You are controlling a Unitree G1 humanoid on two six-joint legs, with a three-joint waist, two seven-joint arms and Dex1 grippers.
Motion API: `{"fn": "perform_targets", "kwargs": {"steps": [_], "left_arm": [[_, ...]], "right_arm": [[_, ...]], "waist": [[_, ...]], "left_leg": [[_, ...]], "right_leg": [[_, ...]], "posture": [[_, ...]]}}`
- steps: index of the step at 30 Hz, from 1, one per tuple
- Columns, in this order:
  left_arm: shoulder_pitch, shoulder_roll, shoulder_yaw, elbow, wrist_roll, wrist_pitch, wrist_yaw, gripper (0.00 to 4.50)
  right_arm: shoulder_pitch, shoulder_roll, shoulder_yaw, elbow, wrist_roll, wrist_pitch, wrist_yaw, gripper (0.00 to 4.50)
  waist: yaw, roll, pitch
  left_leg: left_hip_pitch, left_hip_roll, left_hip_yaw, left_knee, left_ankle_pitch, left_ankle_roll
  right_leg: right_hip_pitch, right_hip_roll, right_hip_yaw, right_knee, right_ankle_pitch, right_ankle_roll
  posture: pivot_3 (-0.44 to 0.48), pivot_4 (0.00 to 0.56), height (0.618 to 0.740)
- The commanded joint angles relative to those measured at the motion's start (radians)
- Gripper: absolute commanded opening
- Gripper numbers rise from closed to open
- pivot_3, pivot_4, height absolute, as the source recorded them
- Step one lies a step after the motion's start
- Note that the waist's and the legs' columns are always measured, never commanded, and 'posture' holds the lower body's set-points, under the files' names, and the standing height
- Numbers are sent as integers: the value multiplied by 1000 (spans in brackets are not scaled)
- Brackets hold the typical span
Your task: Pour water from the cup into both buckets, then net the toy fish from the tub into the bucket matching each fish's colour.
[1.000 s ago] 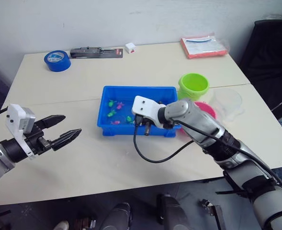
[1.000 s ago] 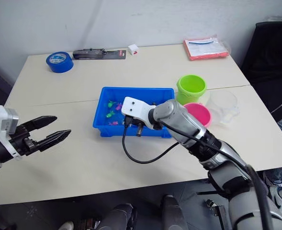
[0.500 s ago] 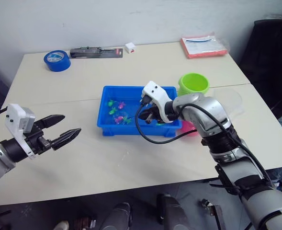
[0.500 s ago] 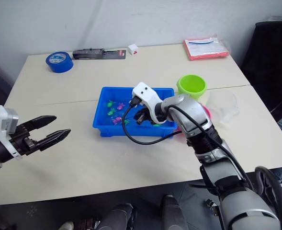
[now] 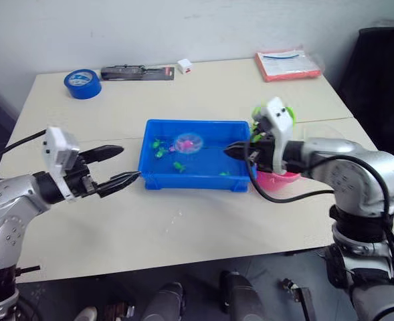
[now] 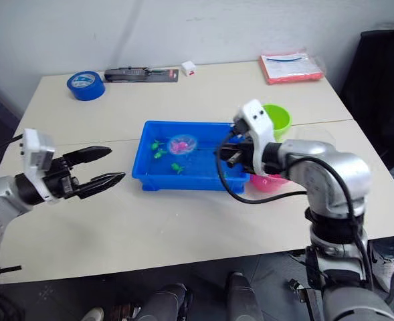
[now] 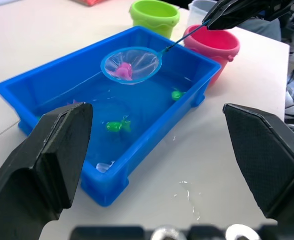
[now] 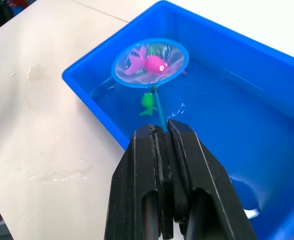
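The blue tub (image 5: 193, 184) sits mid-table with water and a few green toy fish (image 5: 180, 166) in it. My right gripper (image 5: 229, 151) is shut on the thin handle of the net (image 5: 188, 142). The net's blue hoop hangs over the tub's far left part with a pink fish (image 8: 155, 64) in the mesh. The pink bucket (image 6: 267, 182) stands just right of the tub, under my right wrist. The green bucket (image 6: 280, 119) is behind it, and the clear cup (image 7: 201, 6) is beside them. My left gripper (image 5: 130, 162) is open and empty, close to the tub's left end.
Along the table's far edge lie a blue tape roll (image 5: 82, 83), a black packaged tool (image 5: 136, 71), a small white box (image 5: 183, 65) and a red packet (image 5: 285, 64). A dark chair (image 5: 384, 67) stands off the right side. Water drops wet the table in front of the tub.
My right gripper has drawn back to the right and raised the net out of the water with a pink fish in it. My left gripper has moved right, up to the tub's left end.
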Motion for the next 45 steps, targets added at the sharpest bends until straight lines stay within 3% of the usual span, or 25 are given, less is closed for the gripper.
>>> {"fn": "perform_targets", "kwargs": {"steps": [1, 12, 19, 27, 37, 45], "left_arm": [[-65, -12, -51, 27, 16, -40, -33, 4500], [-183, -23, -154, 124, 45, -81, -140, 4500], [-253, -45, -199, 216, 83, -114, -193, 4500], [-333, -79, -245, 315, 125, -160, -251, 4500], [-363, -116, -269, 363, 167, -196, -278, 4500], [-355, -121, -261, 364, 171, -199, -283, 4500]], "right_arm": [[27, -43, -137, -108, 51, 22, -23, 794], [239, -245, -470, -283, 147, 93, -31, 794], [432, -354, -571, -316, 104, 28, -56, 794], [641, -430, -508, -420, -2, -153, -117, 794], [876, -563, -313, -447, -337, -547, -186, 794], [1053, -595, -272, -426, -595, -820, -158, 794]], "waist": [[3, 0, 0], [8, 0, 0], [25, 0, 0], [27, 0, 0], [26, -1, 0], [27, -1, 0]], "left_leg": [[0, 0, 0, 0, 0, 0], [0, 0, 2, 0, 0, 1], [1, 1, 3, 1, -1, 1], [1, 0, 4, 3, 0, 1], [1, 0, 5, 3, 0, 1], [1, 0, 6, 3, 0, 1]], "right_leg": [[0, 0, 0, 0, 0, 0], [-1, 0, 1, 0, 0, 0], [-1, 0, 2, 0, 0, 0], [0, 0, 3, -1, 0, 1], [0, 0, 3, -1, 1, 1], [0, 1, 4, 0, 1, 1]], "posture": [[0, 150, 740], [0, 150, 740], [0, 150, 740], [0, 150, 740], [0, 150, 740], [0, 150, 740]]}}
